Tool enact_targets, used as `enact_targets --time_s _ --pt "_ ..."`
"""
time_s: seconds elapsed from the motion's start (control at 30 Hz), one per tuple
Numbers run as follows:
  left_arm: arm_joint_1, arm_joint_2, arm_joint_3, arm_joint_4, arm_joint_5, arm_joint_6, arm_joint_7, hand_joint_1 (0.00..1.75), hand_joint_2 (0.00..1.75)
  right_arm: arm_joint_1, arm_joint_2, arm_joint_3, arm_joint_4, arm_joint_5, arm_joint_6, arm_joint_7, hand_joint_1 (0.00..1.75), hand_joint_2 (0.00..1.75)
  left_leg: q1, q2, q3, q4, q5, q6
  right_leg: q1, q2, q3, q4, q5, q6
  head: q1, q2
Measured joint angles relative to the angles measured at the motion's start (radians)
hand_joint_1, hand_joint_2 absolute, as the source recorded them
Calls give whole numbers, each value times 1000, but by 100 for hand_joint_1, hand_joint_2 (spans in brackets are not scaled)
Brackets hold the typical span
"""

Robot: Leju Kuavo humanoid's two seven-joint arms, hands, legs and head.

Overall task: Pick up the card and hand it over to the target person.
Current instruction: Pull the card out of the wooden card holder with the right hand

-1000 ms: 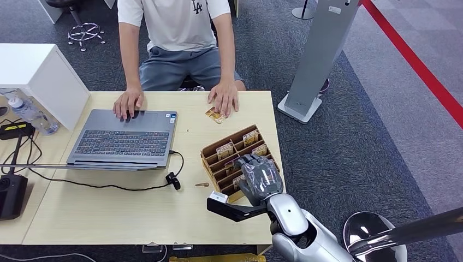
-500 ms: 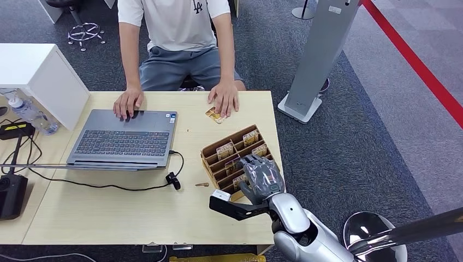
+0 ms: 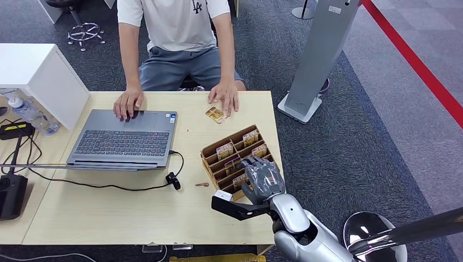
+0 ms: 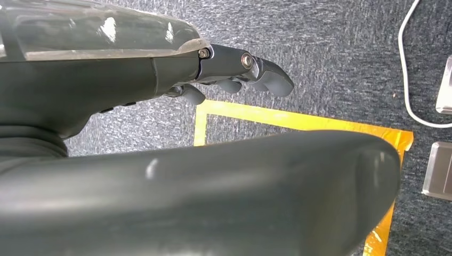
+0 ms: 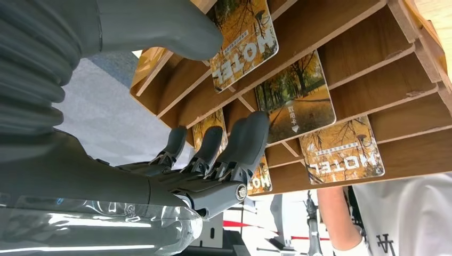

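Note:
A slotted wooden card rack stands on the table's right side with several autumn-print hotel cards in it. My right hand hovers over its near end, fingers spread. Close up, my right hand reaches into the rack: the fingertips lie at the edge of a middle card and the thumb sits beside another card. Nothing is held. One more card lies flat by the seated person's hand. My left hand hangs over the carpet, holding nothing.
An open laptop with a cable and a small clip sits left of the rack. A white box, a bottle and a black device stand at the far left. A grey floor stand rises right of the table.
My right hand has eased slightly to the right toward the rack's right edge, off the middle card. The person and the cards have not moved.

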Motion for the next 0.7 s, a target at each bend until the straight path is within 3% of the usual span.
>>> enact_targets --time_s 0.53,0.7 --pt "0 -2 -2 -1 8 2 3 0 0 14 -10 -10 -20 -24 -11 -4 104 175 0 -1 0 0 0 0 0 -1 0 0 0 0 0 0" --pt "0 -1 -5 -1 12 3 2 0 0 15 -15 -15 -30 -28 -10 -1 103 175 0 -1 0 0 0 0 0 -1 0 0 0 0 0 0"
